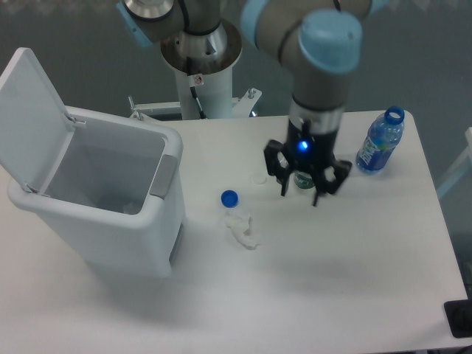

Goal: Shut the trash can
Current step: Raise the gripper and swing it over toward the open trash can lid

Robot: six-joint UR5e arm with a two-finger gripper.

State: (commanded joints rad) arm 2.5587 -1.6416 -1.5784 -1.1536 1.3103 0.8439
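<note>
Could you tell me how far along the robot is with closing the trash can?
Nothing looks done yet: the trash can stands with its lid tipped up and back. The gripper is open and empty above the table, well to the can's right. Reaching the lid and pushing it down is all left.
</note>
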